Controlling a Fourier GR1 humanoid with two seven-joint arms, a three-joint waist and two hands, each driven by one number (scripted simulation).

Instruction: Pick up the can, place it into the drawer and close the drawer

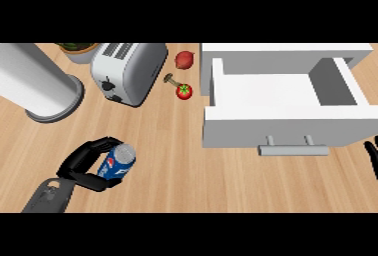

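I see a paper towel roll [40, 82] up and left of my left hand [85, 167], a toaster [129, 70] straight above it with a potted plant [77, 48] behind, and a tomato [184, 90], a mushroom [170, 78] and a red onion [184, 59] further up to its right

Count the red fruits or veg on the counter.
2. A dark red one lies near the counter's back edge, right of the toaster; a red tomato lies nearer, left of the open drawer. None seem hidden.
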